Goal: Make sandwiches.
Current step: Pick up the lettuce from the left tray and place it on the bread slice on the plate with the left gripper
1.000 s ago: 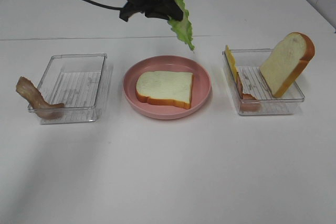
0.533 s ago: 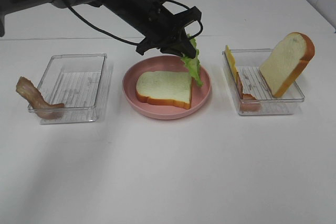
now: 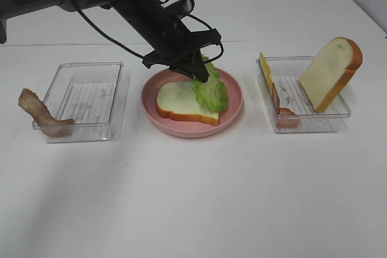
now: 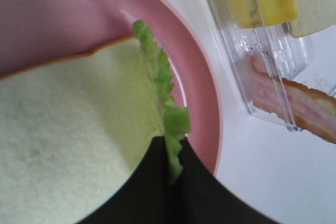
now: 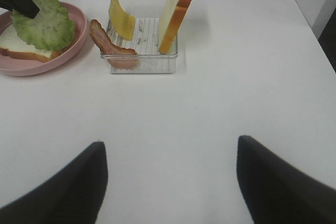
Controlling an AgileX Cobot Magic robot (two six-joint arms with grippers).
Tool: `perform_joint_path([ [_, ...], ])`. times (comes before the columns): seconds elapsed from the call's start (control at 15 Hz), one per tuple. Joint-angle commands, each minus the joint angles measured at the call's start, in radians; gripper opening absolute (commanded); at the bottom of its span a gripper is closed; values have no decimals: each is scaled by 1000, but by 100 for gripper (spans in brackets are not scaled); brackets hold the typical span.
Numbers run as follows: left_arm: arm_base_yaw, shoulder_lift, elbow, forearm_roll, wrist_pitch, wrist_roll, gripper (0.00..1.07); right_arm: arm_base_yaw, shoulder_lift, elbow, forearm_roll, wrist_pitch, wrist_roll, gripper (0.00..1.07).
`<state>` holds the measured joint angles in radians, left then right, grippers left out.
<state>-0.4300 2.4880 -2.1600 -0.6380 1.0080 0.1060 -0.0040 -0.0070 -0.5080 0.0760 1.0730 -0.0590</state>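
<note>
Exterior high view: on the white worktop (image 3: 193,197) sits the pink plate (image 3: 233,98), with a bread slice (image 3: 175,99) lying flat in it. The lettuce (image 3: 211,92) drapes over that slice's right end, its upper edge pinched in the left claw (image 3: 198,72) just above. The right claw (image 5: 170,142) is spread wide, holding nothing, well apart from the plate.

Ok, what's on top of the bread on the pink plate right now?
A lettuce leaf drapes over one end, pinched by the left fingers. The part of the bread under the leaf is hidden.
</note>
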Motion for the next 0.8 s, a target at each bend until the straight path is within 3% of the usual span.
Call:
perform_joint_path([
  [0.07,0,-25,-3,70,2,-51,0,-8,-5,2,2,-13,-7,67],
  [0.4,0,-25,-3,163,49,-91,0,-8,-5,2,2,-13,-7,67],
  [0.53,0,-25,-3,179,50,-91,10,-8,-5,2,2,-13,-7,67],
  [0.6,0,-25,-3,181,48,-87,29,-8,-5,2,2,-13,-7,67],
  [0.8,0,-31,-3,271,54,-83,73,-8,-5,2,2,-13,-7,67],
])
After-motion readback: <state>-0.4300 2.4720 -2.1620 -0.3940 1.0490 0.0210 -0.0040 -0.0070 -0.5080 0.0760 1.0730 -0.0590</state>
